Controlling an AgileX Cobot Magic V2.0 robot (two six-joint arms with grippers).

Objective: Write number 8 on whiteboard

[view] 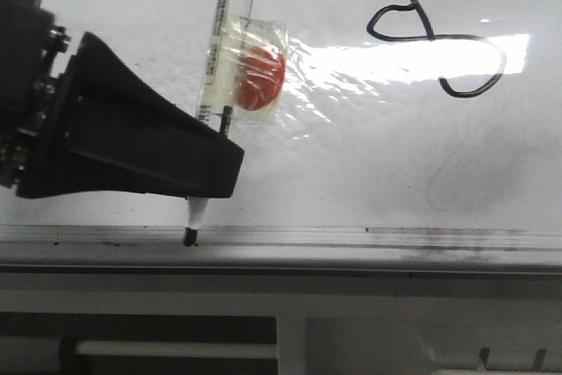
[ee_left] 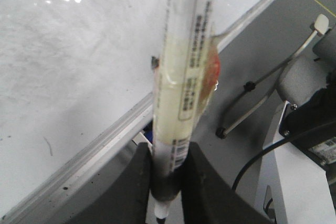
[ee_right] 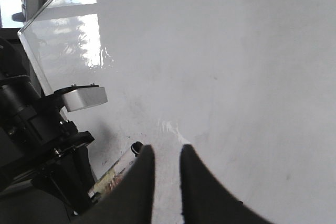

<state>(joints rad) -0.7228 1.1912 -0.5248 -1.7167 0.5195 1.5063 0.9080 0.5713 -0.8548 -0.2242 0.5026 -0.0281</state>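
The number 8 (view: 436,48) is a black, sideways two-loop line at the upper right of the whiteboard (view: 351,155). My left gripper (view: 219,173) is shut on a white marker (view: 230,50) with a red piece taped to its barrel. The marker's black tip (view: 190,236) is at the silver rail (view: 369,236), well left of and below the 8. In the left wrist view the gripper (ee_left: 168,182) pinches the marker (ee_left: 184,77) beside the board (ee_left: 63,66). My right gripper (ee_right: 167,153) hangs over the board (ee_right: 236,66), slightly open and empty; the marker (ee_right: 118,174) shows to its side.
A white panel with slots (view: 395,331) lies past the rail. Off the board's edge (ee_left: 79,166) are grey floor, a thin metal stand (ee_left: 262,87) and black equipment with cables (ee_left: 310,124). The left arm (ee_right: 37,129) is near my right gripper.
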